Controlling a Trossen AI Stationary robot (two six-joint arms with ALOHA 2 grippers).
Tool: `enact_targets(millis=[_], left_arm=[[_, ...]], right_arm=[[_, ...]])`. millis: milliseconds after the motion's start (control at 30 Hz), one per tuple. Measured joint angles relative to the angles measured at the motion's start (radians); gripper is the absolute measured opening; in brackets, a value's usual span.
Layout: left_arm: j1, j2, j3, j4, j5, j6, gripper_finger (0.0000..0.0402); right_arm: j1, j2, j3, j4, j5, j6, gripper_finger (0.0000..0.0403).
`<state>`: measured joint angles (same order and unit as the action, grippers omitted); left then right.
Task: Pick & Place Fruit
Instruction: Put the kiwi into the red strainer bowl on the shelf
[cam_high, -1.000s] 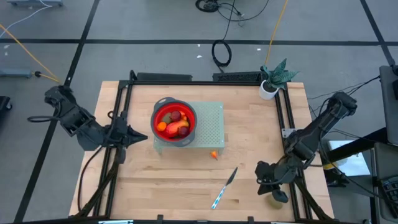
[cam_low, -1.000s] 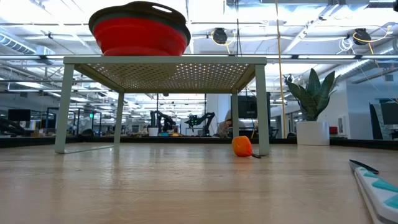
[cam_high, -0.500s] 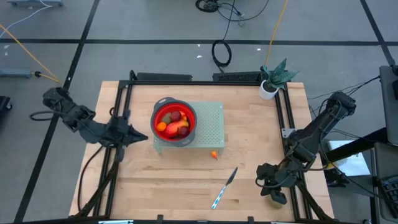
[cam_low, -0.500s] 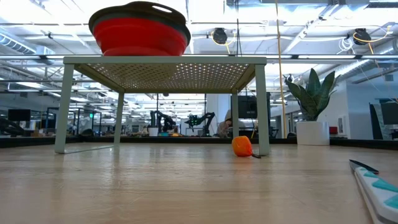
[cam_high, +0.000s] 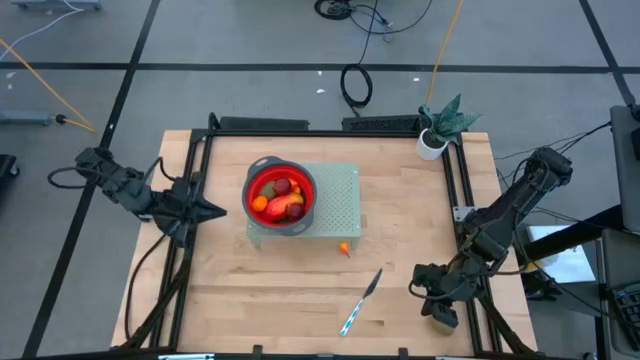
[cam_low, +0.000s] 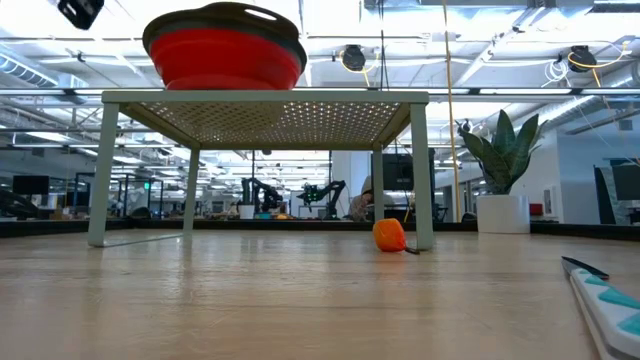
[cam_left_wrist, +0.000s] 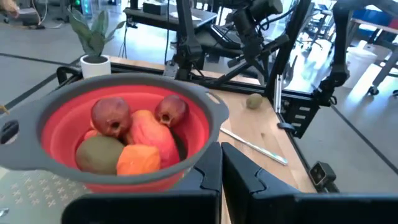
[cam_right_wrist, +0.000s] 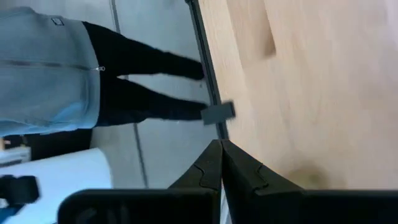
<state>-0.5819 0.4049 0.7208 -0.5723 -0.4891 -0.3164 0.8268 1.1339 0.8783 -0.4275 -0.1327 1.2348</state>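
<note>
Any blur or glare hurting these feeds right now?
Right wrist view: table is soft and out of focus. Low view: ceiling lights glare behind the bowl; knife blurs close up. Left wrist view: fruit is sharp.

Open tabletop (cam_high: 260, 290) beside knife (cam_high: 361, 300)

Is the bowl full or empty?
Holding fruit, not empty. The bowl on the stand has red, orange and olive fruit piled inside; one orange fruit lies on the table.
</note>
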Motion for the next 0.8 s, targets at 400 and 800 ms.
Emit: enact_targets(millis=[400, 800], left_arm=[[0.0, -0.19, -0.123, -0.002, 0.044, 0.073, 0.0006], [0.0, -0.364, -0.2, -0.039, 0.08, 0.076, 0.0003]], right_arm=[[0.0, -0.001, 0.0, -0.019, -0.168, 0.296, 0.0], [0.047, 0.007, 0.0, -0.02, -0.2, 0.587, 0.0]])
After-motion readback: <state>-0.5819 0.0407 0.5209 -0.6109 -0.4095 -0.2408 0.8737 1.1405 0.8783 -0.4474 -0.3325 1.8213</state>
